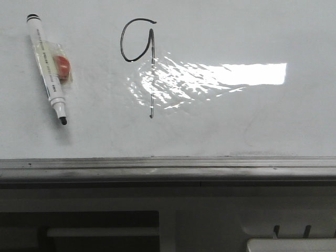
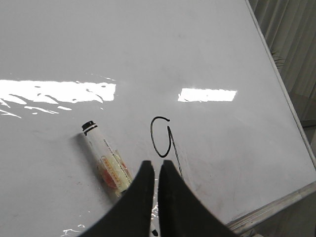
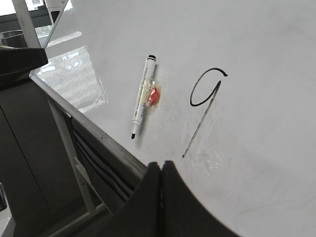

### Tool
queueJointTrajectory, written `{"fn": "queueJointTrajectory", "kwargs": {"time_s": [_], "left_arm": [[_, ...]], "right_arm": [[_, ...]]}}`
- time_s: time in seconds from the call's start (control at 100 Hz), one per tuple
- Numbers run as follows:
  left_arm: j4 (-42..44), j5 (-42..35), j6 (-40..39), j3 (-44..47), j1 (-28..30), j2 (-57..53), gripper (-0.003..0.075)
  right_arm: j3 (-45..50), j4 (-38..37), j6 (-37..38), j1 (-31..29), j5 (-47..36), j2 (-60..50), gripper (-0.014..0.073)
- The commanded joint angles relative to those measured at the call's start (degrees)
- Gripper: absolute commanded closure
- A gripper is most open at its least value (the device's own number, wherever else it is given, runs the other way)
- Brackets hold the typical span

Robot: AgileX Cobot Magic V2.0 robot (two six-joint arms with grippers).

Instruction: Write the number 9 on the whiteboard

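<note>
Since both tools are closed and empty, left tool [image 2: 157, 170] and right tool [image 3: 160, 170] hang clear above the whiteboard [image 1: 262, 121], likely so the result stays unobstructed. Pen [image 1: 48, 71] lies uncapped on the board, tip toward the rail [image 1: 168, 167], well left of the 9 [image 1: 140, 58]. 9 looks complete: open loop, long tail crossing the glare.

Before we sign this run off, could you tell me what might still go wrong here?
The marker lies uncapped on the whiteboard, tip bare: it may dry out, or mark the board if nudged. The 9 has an open loop and a faint tail running through glare, so it may read poorly. Both grippers look shut, off the board; a low pass could smear it.
</note>
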Motion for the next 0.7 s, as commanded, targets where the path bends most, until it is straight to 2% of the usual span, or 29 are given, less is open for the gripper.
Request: {"fn": "queueJointTrajectory", "kwargs": {"time_s": [0.0,0.69], "left_arm": [[0.2,-3.6,0.2,-1.1,-0.2,-0.3,0.0741],[0.2,-3.8,0.2,-0.9,-0.2,-0.3,0.0741]], "right_arm": [[0.1,-0.8,-0.5,-0.1,-4.7,-2.3,0.0665],[0.5,-0.8,-0.5,-0.1,-4.7,-4.0,0.0665]]}}
